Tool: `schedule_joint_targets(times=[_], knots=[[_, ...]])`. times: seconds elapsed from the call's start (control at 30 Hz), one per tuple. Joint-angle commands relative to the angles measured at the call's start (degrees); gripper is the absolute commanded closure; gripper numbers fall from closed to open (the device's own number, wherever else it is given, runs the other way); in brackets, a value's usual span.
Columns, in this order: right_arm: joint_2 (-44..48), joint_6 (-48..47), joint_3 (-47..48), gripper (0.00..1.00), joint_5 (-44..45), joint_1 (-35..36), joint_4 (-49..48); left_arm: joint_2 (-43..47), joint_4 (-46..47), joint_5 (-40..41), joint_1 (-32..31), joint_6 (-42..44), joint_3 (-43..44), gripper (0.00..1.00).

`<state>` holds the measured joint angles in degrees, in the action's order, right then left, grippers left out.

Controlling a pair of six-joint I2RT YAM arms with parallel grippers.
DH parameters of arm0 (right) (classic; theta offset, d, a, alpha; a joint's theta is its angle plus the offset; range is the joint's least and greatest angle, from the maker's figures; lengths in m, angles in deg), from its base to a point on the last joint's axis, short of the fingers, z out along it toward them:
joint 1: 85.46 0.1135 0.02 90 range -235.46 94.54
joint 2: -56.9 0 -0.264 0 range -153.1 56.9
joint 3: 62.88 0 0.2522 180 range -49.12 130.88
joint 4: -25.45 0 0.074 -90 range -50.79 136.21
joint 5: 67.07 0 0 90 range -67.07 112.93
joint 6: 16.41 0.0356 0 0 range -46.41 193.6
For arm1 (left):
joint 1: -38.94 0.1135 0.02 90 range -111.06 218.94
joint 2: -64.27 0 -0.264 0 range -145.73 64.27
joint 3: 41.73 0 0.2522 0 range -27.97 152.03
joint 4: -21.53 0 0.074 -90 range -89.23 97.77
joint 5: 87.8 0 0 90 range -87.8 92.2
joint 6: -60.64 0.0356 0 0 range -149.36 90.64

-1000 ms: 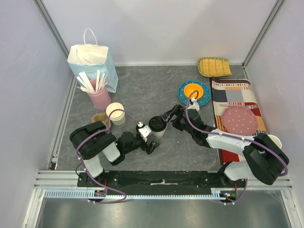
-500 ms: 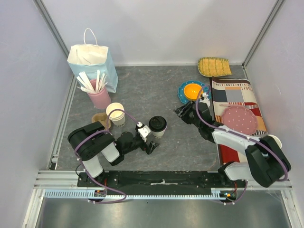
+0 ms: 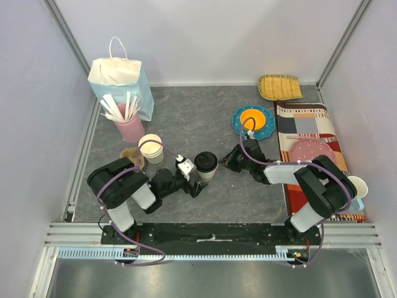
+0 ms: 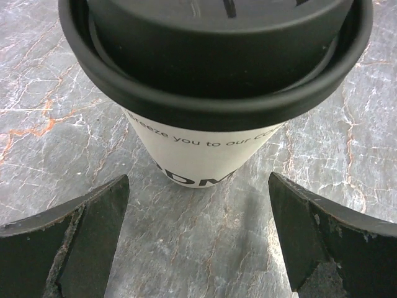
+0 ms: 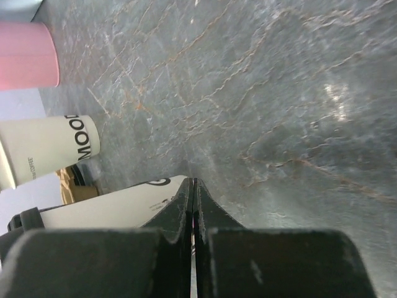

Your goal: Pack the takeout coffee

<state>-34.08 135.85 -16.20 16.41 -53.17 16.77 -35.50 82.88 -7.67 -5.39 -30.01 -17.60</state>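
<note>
Left end effector (image 4: 197, 186) spread wide, takeout coffee (image 4: 205, 155) just ahead, gaps both sides; right end effector (image 5: 191, 182) pressed together beside it

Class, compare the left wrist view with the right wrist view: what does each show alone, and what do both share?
Left wrist only: the open left gripper and the slogan printed on the black-lidded white paper coffee cup. Right wrist only: the shut right gripper, a pink cup, a lidless white paper cup. Both: that coffee cup, grey marbled tabletop.
</note>
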Motion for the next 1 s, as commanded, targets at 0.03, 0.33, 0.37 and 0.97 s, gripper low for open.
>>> schedule_joint_targets(times=[0.03,0.33,0.37,0.97], knots=[[-1.0,1.8,1.8,1.0,-1.6,2.3,-4.4,1.2,20.3,-4.8,0.7,-2.9,1.3,0.0],[-0.8,4.9,0.1,1.0,1.0,5.1,-5.6,0.4,20.2,-5.8,0.7,-1.9,2.3,0.0],[-0.8,5.0,0.1,1.0,1.2,5.6,-5.5,0.2,20.3,-5.6,0.8,-1.9,2.5,0.0],[0.2,8.6,-1.5,1.0,6.2,10.3,-5.2,-1.7,20.3,-2.2,0.8,-0.7,4.1,0.0]])
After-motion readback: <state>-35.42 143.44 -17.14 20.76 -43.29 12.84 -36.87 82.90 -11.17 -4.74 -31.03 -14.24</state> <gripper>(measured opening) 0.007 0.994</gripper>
